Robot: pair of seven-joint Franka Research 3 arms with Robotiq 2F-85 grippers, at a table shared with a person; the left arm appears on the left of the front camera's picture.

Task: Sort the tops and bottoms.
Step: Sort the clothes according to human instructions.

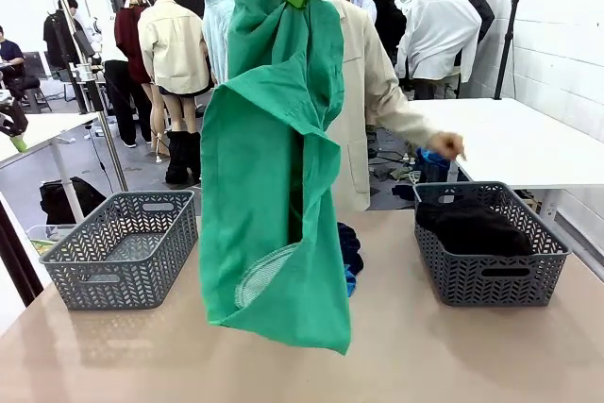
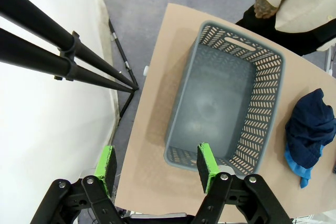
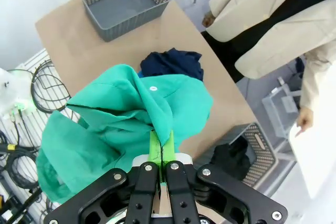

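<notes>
- Right pincer [image 3: 161, 148]: fingers pressed fully together, clamping a bunched fold of the emerald green garment [image 1: 274, 186], which hangs in long folds straight below it.
- Left pincer [image 2: 157, 167]: jaws stand wide apart and hold nothing; a grey basket [image 2: 220, 103] sits on the worktop [image 2: 157, 77] directly beneath it.
- Dark navy garment [image 2: 312, 124]: heaped on the worktop beyond that basket, lying over the bright blue garment [image 2: 296, 163].
- Black garment [image 1: 477, 228]: inside the second basket [image 1: 491, 280], below the right pincer and off to its outer side.
</notes>
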